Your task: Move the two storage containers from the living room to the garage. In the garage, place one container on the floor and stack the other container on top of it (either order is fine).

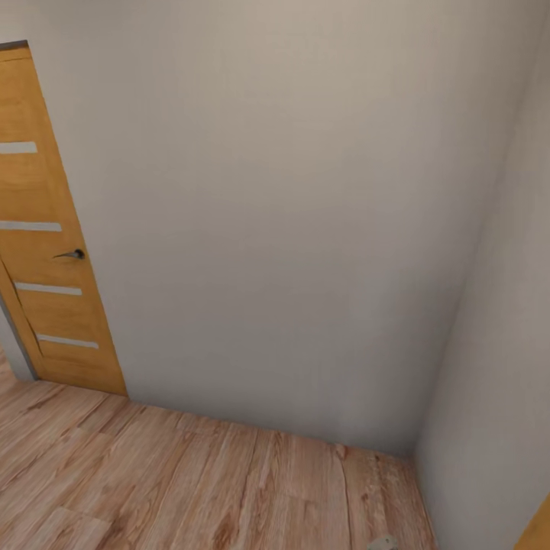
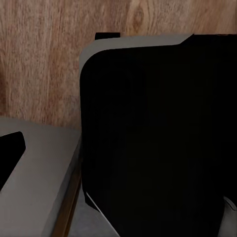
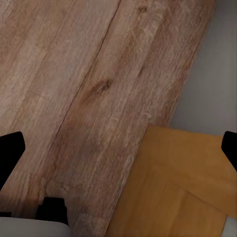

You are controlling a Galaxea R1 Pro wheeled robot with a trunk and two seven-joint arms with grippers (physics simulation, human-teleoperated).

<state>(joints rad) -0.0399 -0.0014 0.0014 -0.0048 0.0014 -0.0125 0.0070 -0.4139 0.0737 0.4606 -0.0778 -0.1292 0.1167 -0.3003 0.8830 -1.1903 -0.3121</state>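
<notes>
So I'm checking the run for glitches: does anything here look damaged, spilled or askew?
Nothing stands out. The wooden door with its dark handle looks intact and shut, the wall is unmarked, and the plank floor shows no spill or debris. The tilt is just the head camera's angle.

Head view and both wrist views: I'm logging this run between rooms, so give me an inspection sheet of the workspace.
Surface: light wood plank floor, running up to the walls.
Job's things: nothing seen; no orange-red bins.
Clutter: nothing seen.
Hands: left hand cannot be judged; the left wrist view shows a black and grey robot body over planks. Right hand has its dark fingertips far apart at the picture's edges, nothing between them: open.
Cables: nothing seen.
Surroundings: plain grey-white wall meeting a side wall in a corner; orange wooden door with pale horizontal strips and a dark handle, closed.
</notes>
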